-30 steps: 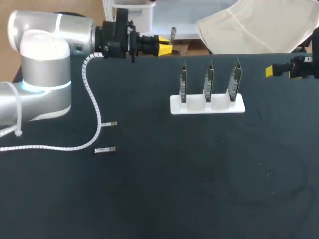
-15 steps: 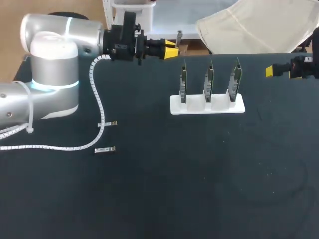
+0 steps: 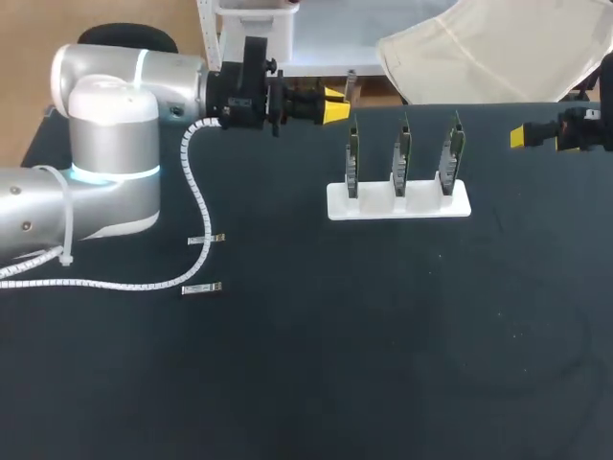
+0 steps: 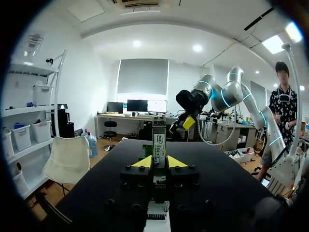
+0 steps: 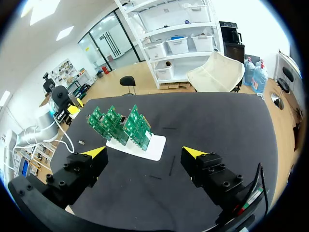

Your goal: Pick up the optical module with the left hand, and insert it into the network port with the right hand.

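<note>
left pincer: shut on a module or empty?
Shut on the optical module: in the left wrist view the left pincer clamps it from both sides, its end sticking out ahead.

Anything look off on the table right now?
Only the left arm's white spiral cable: it trails over the table beside two loose modules. The three boards sit in their white stand.

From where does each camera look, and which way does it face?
Head view: above and behind the table, looking down; left arm and right gripper show at the sides.
Left wrist view: on the left wrist, facing the right arm; left gripper holds an optical module.
Right wrist view: on the right wrist, looking over the circuit boards; the right gripper shows, open.
Head and right wrist views share the circuit boards' white holder.
</note>
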Controlling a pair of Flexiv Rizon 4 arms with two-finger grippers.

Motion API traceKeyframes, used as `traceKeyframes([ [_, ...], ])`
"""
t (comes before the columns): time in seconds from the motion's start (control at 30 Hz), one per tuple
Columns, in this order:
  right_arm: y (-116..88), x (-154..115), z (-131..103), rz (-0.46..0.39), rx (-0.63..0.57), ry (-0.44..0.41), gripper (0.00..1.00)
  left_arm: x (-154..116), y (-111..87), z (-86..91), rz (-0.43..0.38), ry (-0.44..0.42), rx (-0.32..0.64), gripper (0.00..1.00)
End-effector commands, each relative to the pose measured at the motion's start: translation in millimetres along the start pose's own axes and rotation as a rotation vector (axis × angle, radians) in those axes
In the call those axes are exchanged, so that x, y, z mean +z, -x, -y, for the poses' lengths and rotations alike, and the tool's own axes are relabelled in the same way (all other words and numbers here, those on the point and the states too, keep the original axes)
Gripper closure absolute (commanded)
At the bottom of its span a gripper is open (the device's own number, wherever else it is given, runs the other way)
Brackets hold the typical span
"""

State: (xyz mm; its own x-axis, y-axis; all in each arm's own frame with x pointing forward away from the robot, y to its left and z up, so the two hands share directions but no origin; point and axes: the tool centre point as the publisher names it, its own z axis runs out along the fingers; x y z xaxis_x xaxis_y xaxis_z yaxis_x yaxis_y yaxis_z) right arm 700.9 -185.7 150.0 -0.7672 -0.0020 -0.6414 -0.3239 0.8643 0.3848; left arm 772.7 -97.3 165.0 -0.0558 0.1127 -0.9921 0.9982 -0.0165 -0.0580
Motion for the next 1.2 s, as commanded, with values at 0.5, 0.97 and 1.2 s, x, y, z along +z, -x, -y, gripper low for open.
traceKeyframes([
  [0.5,-0.5,-0.7,-1.4,0.001,0.001,-0.006,0.00,10.0,0.7,0.7,-0.001,-0.004,-0.005,1.00],
  [0.97,-0.5,-0.7,-1.4,0.001,0.001,-0.006,0.00,10.2,-1.4,3.0,0.002,-0.001,-0.024,1.00],
  [1.2,-0.5,-0.7,-1.4,0.001,0.001,-0.006,0.00,9.0,-4.8,1.1,0.013,-0.006,-0.052,1.00],
])
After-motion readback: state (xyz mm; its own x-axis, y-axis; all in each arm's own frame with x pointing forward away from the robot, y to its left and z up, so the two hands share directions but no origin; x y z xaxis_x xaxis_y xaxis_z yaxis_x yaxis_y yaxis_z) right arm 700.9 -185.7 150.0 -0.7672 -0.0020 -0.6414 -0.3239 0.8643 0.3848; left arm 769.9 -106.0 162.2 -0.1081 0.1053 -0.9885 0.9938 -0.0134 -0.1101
